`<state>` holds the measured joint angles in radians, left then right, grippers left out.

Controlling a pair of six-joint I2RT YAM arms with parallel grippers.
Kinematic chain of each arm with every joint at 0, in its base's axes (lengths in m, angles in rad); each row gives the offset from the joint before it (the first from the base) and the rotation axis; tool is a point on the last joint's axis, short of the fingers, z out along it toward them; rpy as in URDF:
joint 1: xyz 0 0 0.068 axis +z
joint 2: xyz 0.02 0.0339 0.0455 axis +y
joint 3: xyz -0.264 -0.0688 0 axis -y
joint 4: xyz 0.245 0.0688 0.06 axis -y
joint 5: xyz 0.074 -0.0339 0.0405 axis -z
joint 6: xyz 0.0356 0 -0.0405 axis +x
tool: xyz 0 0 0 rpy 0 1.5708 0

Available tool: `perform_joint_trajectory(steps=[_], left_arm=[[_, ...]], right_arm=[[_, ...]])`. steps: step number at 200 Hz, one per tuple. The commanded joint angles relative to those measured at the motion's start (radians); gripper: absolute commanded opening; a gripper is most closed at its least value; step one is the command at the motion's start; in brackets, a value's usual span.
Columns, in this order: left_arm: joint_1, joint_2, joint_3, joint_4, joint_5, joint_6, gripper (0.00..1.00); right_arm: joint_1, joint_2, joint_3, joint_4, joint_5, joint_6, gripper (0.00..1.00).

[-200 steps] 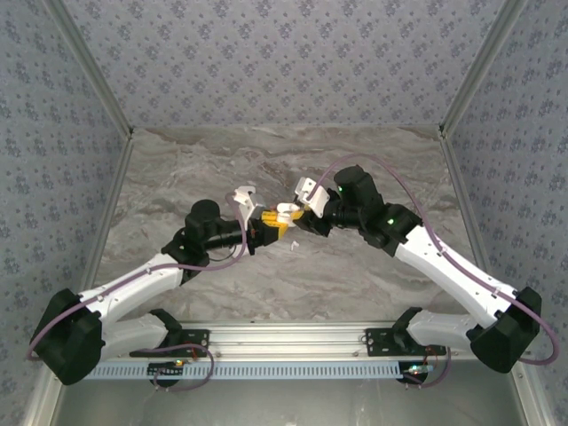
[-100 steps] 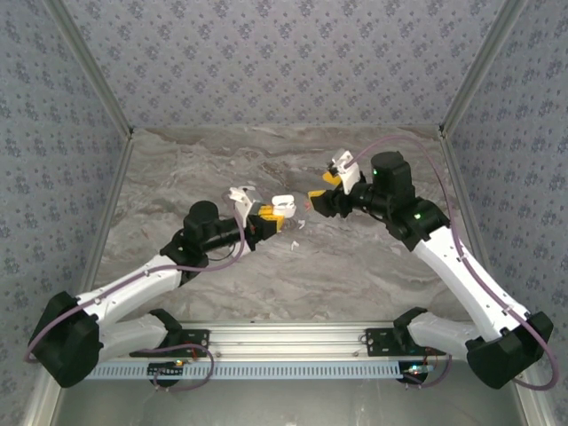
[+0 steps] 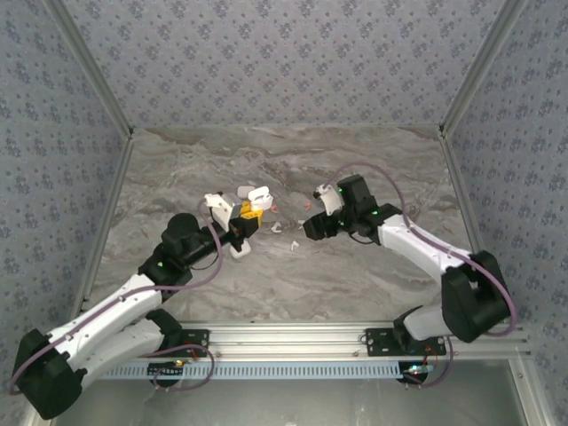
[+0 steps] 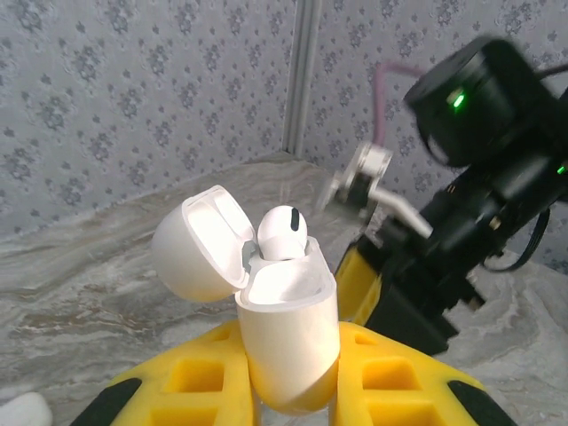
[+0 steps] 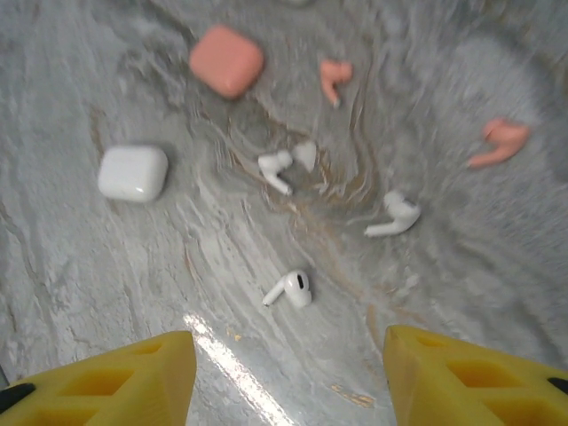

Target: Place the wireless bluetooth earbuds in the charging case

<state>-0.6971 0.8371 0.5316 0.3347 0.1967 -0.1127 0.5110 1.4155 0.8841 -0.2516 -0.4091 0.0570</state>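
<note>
My left gripper (image 4: pixel 288 377) is shut on a white charging case (image 4: pixel 288 324), held upright with its lid (image 4: pixel 195 244) swung open to the left. One white earbud (image 4: pixel 282 232) sits in the case with its head sticking out. In the top view the left gripper (image 3: pixel 248 214) holds the case (image 3: pixel 258 193) above the table's middle. My right gripper (image 5: pixel 288 348) hangs open over the table with nothing between its fingers, just above a loose white earbud (image 5: pixel 289 288). Two more white earbuds (image 5: pixel 276 168) (image 5: pixel 394 216) and two red ones (image 5: pixel 335 78) (image 5: pixel 499 142) lie farther off.
A closed white case (image 5: pixel 133 173) and a pink case (image 5: pixel 226 60) lie on the marble table (image 5: pixel 106 284) beyond the earbuds. The right arm (image 4: pixel 479 177) stands close beside the held case. Patterned walls enclose the table (image 3: pixel 373 275).
The right gripper has left the held case, opened, and swung down over the table. The left arm has drawn back to the left with the case.
</note>
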Motion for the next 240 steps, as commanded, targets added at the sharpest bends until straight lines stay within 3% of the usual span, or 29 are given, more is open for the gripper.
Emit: perform_joint_trajectory(steps=[1,48,120,240], left_arm=[[-0.006,-0.022,0.001,-0.023,-0.029,0.026,0.0],[-0.006,-0.011,0.005,-0.017,-0.018,0.019,0.0],[-0.006,0.009,0.008,-0.003,-0.001,0.01,0.0],[-0.006,0.016,0.004,0.001,0.004,0.0,0.0]], right_arm=[[0.034,0.085,0.015,0.059,-0.012,0.011,0.58],[0.078,0.287,0.093,0.068,-0.016,-0.015,0.52],[0.11,0.425,0.163,0.038,0.029,-0.051,0.48],[0.131,0.406,0.124,-0.049,0.056,-0.085,0.34]])
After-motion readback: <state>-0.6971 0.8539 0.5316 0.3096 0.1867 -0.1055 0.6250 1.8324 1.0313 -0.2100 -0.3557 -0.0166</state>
